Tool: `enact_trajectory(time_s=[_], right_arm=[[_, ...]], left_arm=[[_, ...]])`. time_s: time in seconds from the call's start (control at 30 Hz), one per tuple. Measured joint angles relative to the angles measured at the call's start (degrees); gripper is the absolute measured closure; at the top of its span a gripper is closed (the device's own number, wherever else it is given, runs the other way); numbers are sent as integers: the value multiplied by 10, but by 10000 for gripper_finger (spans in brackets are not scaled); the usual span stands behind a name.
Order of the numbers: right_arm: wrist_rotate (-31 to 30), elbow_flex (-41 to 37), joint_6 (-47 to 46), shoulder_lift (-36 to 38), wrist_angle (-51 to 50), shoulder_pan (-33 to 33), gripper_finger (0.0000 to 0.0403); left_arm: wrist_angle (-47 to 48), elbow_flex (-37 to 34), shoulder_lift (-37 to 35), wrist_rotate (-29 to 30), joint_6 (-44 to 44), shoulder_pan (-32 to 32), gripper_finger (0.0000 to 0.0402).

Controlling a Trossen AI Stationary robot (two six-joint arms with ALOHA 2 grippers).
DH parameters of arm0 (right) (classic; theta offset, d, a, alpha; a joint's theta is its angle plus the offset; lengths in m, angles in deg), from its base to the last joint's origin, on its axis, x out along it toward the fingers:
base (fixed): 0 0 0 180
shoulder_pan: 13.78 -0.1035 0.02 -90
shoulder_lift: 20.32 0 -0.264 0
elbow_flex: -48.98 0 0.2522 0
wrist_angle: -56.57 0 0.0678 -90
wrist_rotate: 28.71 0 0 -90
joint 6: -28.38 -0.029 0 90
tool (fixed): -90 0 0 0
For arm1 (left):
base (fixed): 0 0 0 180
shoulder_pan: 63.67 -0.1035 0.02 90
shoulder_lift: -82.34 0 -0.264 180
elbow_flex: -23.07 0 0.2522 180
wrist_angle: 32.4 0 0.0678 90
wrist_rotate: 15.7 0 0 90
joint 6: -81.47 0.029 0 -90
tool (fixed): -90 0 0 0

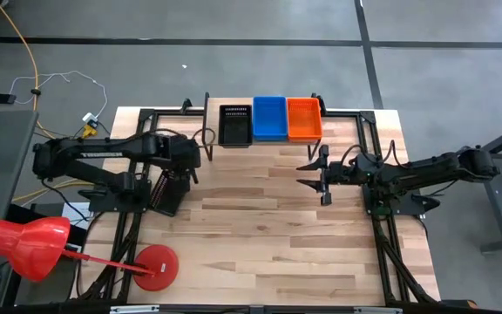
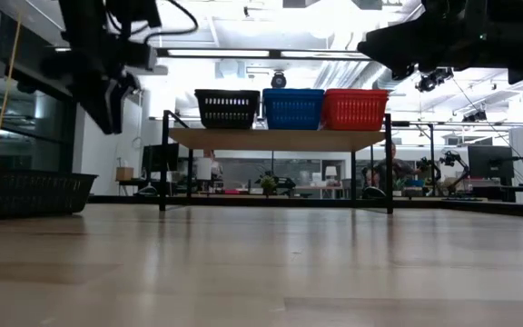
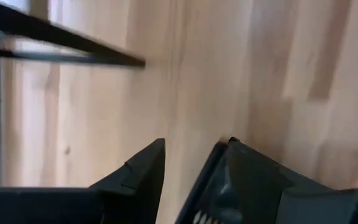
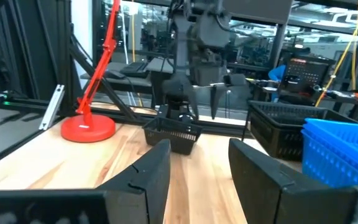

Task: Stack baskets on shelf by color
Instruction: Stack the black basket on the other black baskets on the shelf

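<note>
Baskets (image 1: 269, 119) along shelf (image 2: 280, 139) edge

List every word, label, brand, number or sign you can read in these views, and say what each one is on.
A line of light lettering runs along the left arm in the high view; too small to read.
A screen in the room behind the table, seen in the right wrist view, shows red marks; too blurred to read.
Nothing else carries legible text.

Left arm covers black basket (image 1: 166, 194); lamp (image 1: 16, 246) cropped.
</note>
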Motion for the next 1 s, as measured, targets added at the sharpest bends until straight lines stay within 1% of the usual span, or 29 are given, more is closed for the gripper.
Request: enact_trajectory(time_s=[0.13, 0.27, 0.5, 0.57, 0.7, 0.9, 1.0], right_arm=[[5, 0, -9, 0, -1, 0, 252], [5, 0, -9, 0, -2, 0, 252], [5, 0, -8, 0, -7, 0, 252], [5, 0, -9, 0, -7, 0, 252], [5, 0, -9, 0, -10, 0, 252], [5, 0, -7, 0, -11, 0, 252], [5, 0, -6, 0, -11, 0, 252]], left_arm=[[46, 6, 46, 37, 60, 0, 245], [93, 6, 95, 54, 101, 0, 245], [82, 6, 162, 53, 134, 0, 245], [83, 5, 180, 43, 142, 0, 245], [82, -4, 201, 12, 147, 0, 245], [61, -42, 203, 10, 147, 0, 245], [39, -62, 203, 21, 152, 0, 245]])
